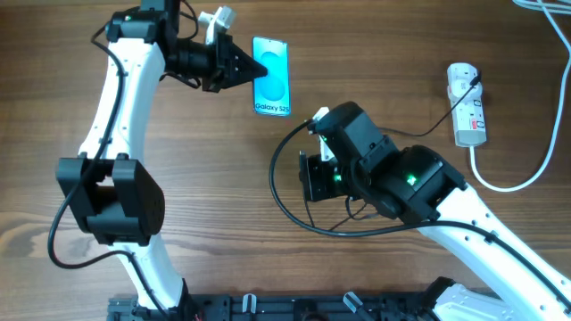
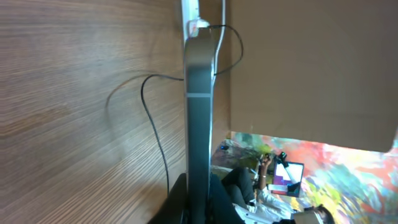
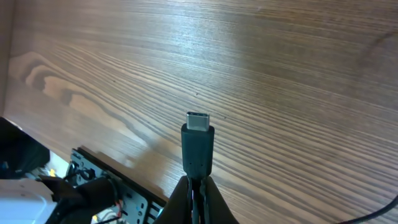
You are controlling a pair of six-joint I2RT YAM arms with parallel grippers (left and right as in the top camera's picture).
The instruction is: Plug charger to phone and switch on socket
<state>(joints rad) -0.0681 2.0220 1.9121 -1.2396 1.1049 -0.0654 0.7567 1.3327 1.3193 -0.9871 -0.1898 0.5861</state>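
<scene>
The phone (image 1: 275, 85), cyan screen up and "Galaxy S25" on its near end, is at the back centre. My left gripper (image 1: 252, 69) is shut on its left long edge. In the left wrist view the phone (image 2: 199, 118) shows edge-on between the fingers (image 2: 199, 193). My right gripper (image 1: 308, 178) is shut on the charger's connector (image 3: 199, 140), metal tip bare and pointing out over the wood, well short of the phone. The thin black cable (image 1: 294, 218) loops back to its plug (image 1: 474, 83) in the white socket (image 1: 468, 111) at the right. The socket also shows in the left wrist view (image 2: 190, 12).
The socket's thick white cord (image 1: 517, 183) curves off to the right edge. A black rail (image 1: 268, 308) runs along the table's near edge. The right arm's white links (image 1: 500, 241) cover the near right of the table.
</scene>
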